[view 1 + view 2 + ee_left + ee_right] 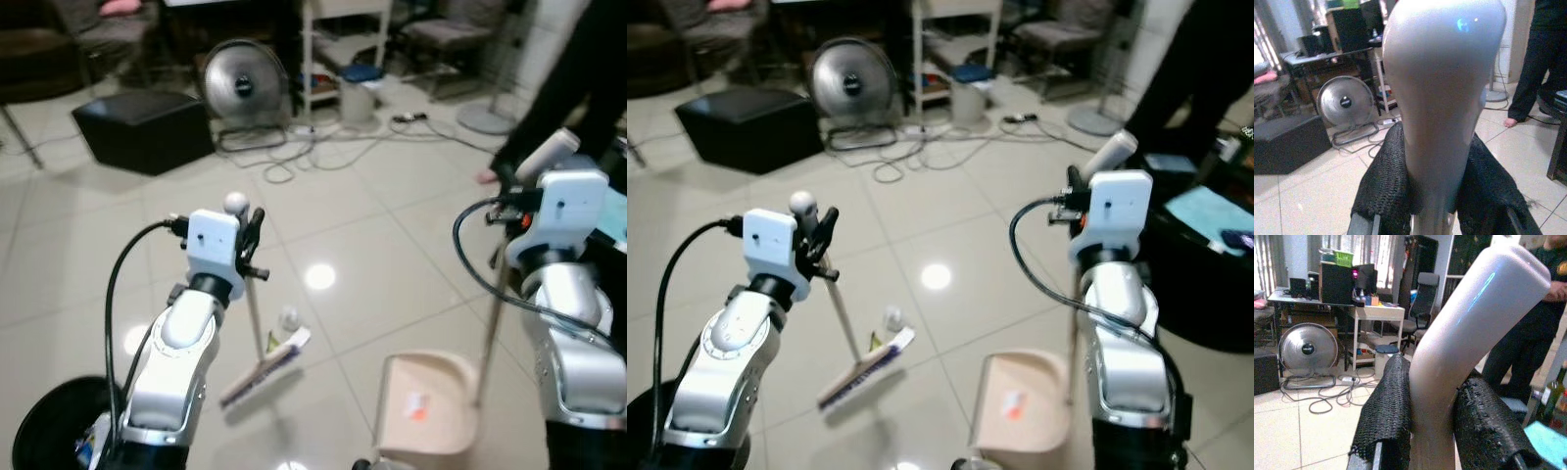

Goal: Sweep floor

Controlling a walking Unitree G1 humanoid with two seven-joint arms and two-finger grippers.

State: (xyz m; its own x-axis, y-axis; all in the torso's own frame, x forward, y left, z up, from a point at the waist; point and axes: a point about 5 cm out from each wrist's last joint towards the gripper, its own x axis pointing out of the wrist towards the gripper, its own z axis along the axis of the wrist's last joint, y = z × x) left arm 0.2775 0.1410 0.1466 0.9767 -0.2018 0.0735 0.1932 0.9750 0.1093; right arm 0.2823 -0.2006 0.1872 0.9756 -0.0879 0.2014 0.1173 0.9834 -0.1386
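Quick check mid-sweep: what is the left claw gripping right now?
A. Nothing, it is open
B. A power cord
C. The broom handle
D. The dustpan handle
C: the left claw is shut around the top of the broom handle, whose brush head rests on the tiles beside the dustpan.

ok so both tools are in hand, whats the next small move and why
Probably drag the broom with the left end effector toward the dustpan. The broom head sits on the tiles beside a small white bit of litter, and the dustpan, held by the right end effector, rests open-mouthed just to its right.
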